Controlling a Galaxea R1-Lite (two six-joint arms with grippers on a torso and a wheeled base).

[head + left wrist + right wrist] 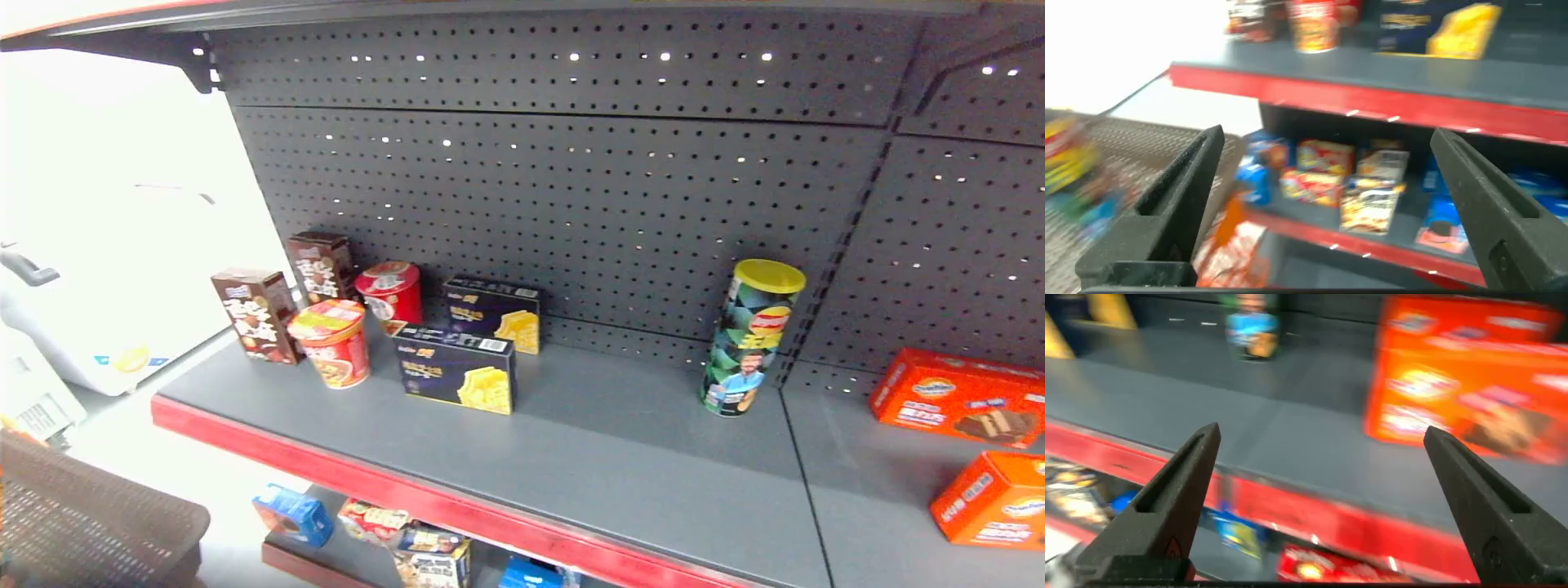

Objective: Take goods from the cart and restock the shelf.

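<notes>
The grey shelf board [604, 457] with a red front lip carries brown boxes [255, 314], red noodle cups [332, 341], two dark blue boxes [457, 367], a tall chip can with a yellow lid [749, 336] and orange boxes [955, 396] at the right. A brown mesh cart basket [82, 523] shows at the lower left. My left gripper [1327, 212] is open with nothing between its fingers, below the shelf's lip [1372, 86] and facing the lower shelf's goods [1372, 192]. My right gripper [1323, 498] is open and empty, level with the shelf board [1241, 408], an orange box [1470, 376] ahead.
A perforated dark back panel [571, 188] rises behind the shelf, with another shelf overhead. The lower shelf [392, 539] holds blue and mixed packets. Bare board lies between the blue boxes and the chip can. A white unit [98, 310] stands at the left.
</notes>
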